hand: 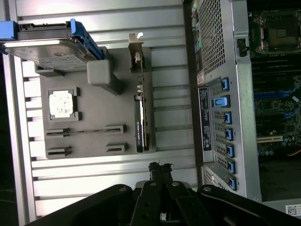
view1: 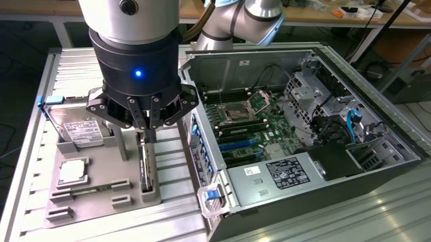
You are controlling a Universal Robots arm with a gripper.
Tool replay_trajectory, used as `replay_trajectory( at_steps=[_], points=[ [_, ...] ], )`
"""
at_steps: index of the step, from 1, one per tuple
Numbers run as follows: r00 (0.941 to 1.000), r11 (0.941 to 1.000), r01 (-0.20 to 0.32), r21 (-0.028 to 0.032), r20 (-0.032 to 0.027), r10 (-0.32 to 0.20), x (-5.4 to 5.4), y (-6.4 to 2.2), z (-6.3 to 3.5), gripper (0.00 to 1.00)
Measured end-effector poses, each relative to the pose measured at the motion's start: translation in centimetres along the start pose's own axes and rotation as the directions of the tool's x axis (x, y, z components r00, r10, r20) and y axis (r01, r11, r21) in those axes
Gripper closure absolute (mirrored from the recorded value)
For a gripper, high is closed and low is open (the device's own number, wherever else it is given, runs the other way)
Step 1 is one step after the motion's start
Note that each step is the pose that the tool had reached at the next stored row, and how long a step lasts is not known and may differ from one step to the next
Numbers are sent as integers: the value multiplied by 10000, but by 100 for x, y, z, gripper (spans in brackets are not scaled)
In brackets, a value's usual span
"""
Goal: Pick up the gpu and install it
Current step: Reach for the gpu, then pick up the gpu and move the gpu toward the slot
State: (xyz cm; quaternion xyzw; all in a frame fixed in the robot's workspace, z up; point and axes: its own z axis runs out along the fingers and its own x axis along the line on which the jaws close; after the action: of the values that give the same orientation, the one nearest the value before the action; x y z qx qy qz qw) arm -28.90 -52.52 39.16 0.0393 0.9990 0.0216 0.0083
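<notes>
Hangs with black fingers (view1: 148, 126) pinched together, empty, just above the thin dark circuit card with silver end bracket (view1: 145, 166), standing on edge in grey plastic holder (view1: 94, 174), lengthwise alongside open computer case (view1: 283, 212).

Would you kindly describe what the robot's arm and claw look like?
The arm is a silver-grey tube with rounded joints. Its wrist ends in a black cylinder carrying a small glowing blue light. The claw is black, with slim linked fingers joined by silvery pins.
</notes>
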Motion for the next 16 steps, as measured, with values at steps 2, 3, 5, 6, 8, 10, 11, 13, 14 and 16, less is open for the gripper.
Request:
replay_trajectory(
  at_steps=[2,3,5,6,8,10,11,13,14,16],
  points=[
    [10000,10000,0,0,0,0,0,0,0,89],
    [10000,10000,0,0,0,0,0,0,0,89],
    [10000,10000,-1,0,0,1,0,0,0,89],
    [10000,10000,-1,0,0,1,0,0,0,89],
    [10000,10000,-1,-1,0,1,0,0,0,89],
    [10000,10000,-1,0,0,1,0,0,0,89],
    [10000,10000,-1,0,0,1,0,0,0,89],
    [10000,10000,-1,-1,0,1,0,0,0,84],
    [10000,10000,-1,0,0,1,0,0,0,84],
    [10000,10000,-1,0,0,1,0,0,0,71]
  ],
)
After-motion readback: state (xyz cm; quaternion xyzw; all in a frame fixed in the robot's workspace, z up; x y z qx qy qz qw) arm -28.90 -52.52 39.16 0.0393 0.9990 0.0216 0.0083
